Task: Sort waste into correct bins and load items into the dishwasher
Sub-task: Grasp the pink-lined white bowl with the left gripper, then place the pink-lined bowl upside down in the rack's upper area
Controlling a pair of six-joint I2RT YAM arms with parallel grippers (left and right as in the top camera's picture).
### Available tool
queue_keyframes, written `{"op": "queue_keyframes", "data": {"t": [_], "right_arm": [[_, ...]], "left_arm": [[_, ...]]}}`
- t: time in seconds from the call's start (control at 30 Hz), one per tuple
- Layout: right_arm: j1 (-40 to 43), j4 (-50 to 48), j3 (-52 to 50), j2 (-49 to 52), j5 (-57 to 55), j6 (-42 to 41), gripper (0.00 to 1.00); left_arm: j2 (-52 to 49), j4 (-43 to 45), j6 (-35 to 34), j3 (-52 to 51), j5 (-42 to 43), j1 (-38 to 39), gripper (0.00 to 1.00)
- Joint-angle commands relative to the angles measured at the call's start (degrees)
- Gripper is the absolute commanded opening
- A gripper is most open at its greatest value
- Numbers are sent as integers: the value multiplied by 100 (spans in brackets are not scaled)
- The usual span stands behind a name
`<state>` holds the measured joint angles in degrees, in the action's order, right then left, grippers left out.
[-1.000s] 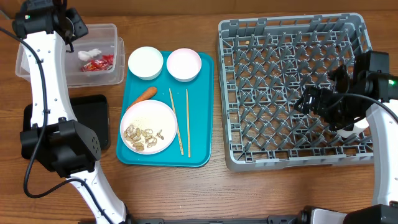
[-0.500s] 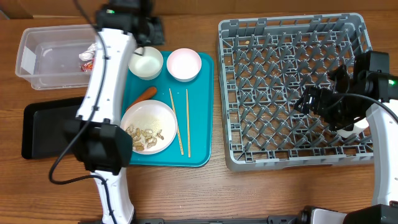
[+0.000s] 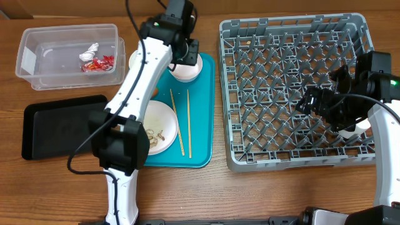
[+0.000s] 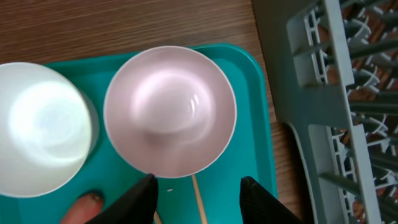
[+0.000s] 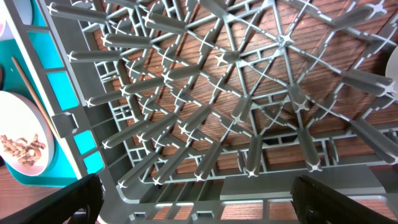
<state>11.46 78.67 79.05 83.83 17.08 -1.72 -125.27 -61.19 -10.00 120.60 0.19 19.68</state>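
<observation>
1. Wooden tabletop (image 3: 187, 194) is pictured from overhead, with a grey dish rack (image 3: 294, 87) set at 3 o'clock and a teal tray (image 3: 201, 147) left of centre.
2. The left gripper (image 4: 198, 186) is held above the teal tray's 12 o'clock end. Its fingers (image 4: 142, 200) are kept moderately apart with nothing between them, over the near rim of a pink-tinted white bowl (image 4: 169, 111).
3. A second white bowl (image 4: 37, 127) is seen just beside the first, at its 9 o'clock. A carrot (image 4: 81, 208) and chopsticks (image 3: 182, 122) are laid towards 6 o'clock of the bowls.
4. A white plate (image 3: 164, 119) with nut bits (image 3: 156, 134) is placed at the teal tray's 7 o'clock and is partly hidden by the arm.
5. A red wrapper (image 3: 100, 62) and a white tissue (image 3: 92, 49) are contained in the clear tub (image 3: 44, 53) at 10 o'clock. A black tray (image 3: 59, 125) is set at 9 o'clock.
6. The right gripper (image 5: 199, 193) is spread wide and empty over the rack's pegs.
</observation>
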Motion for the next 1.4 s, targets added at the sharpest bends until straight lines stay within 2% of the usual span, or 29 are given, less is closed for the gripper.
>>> {"op": "queue_keyframes", "data": {"t": [0.0, 0.37, 0.53, 0.6, 0.67, 0.83, 0.93, 1.03, 1.17, 1.27, 1.33, 1.37], "right_arm": [[-26, -4, 129, -90, -55, 20, 100], [-26, -7, 129, -90, -57, 20, 100], [-26, -7, 129, -90, -57, 22, 100], [-26, -7, 129, -90, -57, 22, 100], [-26, -7, 129, -90, -57, 22, 100], [-26, -4, 129, -90, -57, 22, 100], [-26, -2, 129, -90, -57, 22, 100], [-26, 13, 129, -90, -57, 22, 100], [-26, 13, 129, -90, -61, 22, 100], [-24, 63, 129, -90, -413, -20, 100], [4, 140, 129, -90, -894, -337, 100], [13, 153, 129, -90, -990, -411, 100]], "left_arm": [[-304, 17, 544, -35, -76, 149, 46], [-1054, 214, 595, -35, -59, 223, 45], [-1204, 243, 570, -35, -57, 227, 35], [-1272, 181, 570, -35, -55, 249, 16], [-1272, 164, 573, -35, -57, 264, 4], [-1189, 70, 573, 251, -55, 289, 4], [-1062, -219, 570, 1045, 48, 289, 4], [-1023, -702, 560, 1934, 896, 291, 4], [-992, -883, 507, 2763, 1947, 291, 4], [-992, -595, 350, 3025, 3010, 321, 4], [-1001, -229, 131, 3025, 3775, 378, 4], [-1008, -114, 33, 3025, 3926, 407, 4]]}}
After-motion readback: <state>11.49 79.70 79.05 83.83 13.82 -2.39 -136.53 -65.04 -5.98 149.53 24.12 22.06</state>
